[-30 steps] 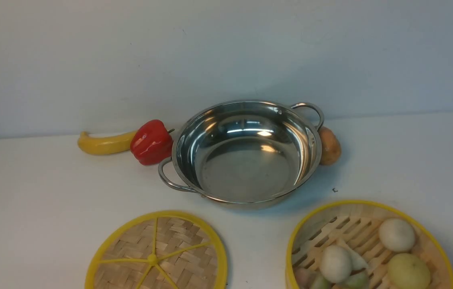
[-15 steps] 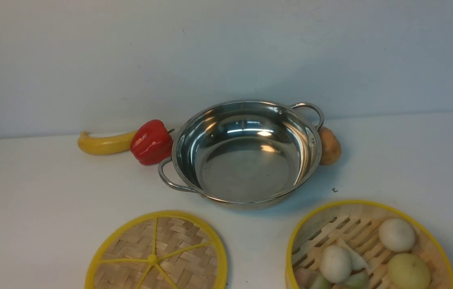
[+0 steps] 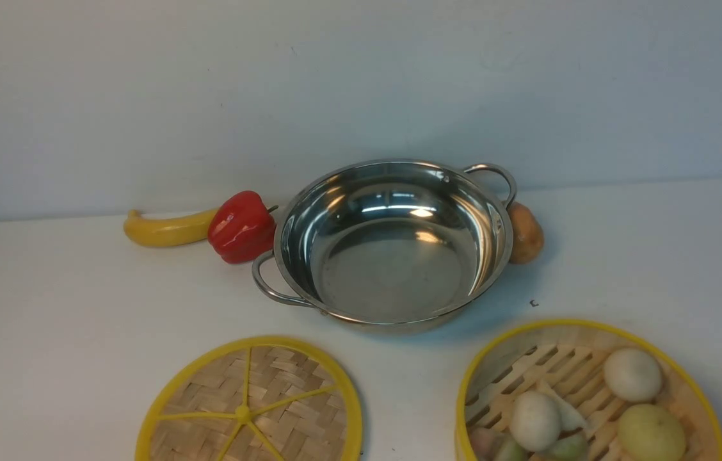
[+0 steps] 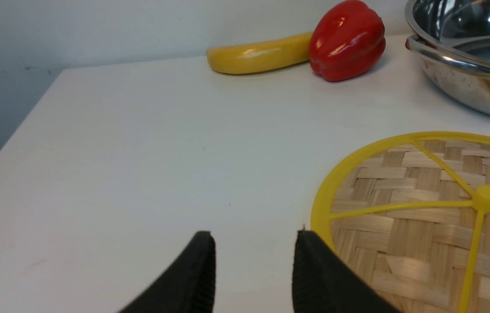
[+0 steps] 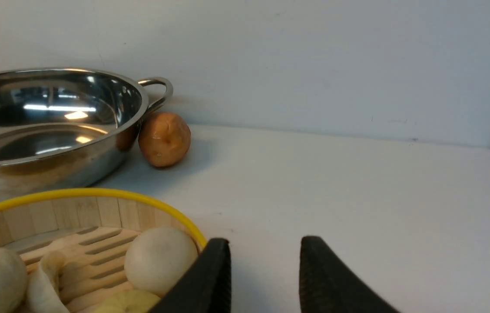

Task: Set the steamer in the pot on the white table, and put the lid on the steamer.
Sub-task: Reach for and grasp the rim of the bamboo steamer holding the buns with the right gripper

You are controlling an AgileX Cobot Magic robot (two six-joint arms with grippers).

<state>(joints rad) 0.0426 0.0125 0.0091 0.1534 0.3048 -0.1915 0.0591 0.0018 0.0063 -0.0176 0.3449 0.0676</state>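
Note:
The shiny steel pot [image 3: 393, 275] stands empty at the middle back of the white table [image 3: 79, 307]. Near the front right sits the bamboo steamer [image 3: 530, 362], with several round buns on its slatted floor. The flat woven lid [image 3: 271, 397] lies at the front left. Neither gripper shows in the front view. My left gripper [image 4: 254, 237] is open over bare table, one finger [image 4: 314, 269] at the edge of the lid [image 4: 423, 217]. My right gripper [image 5: 266, 243] is open too, just beside the yellow rim of the steamer [image 5: 97, 193], with the pot [image 5: 45, 143] beyond.
A yellow banana [image 3: 166, 229] and a red bell pepper [image 3: 242, 226] lie left of the pot. A brown potato [image 3: 524, 232] rests against the pot's right side under its handle. A pale wall rises right behind the table.

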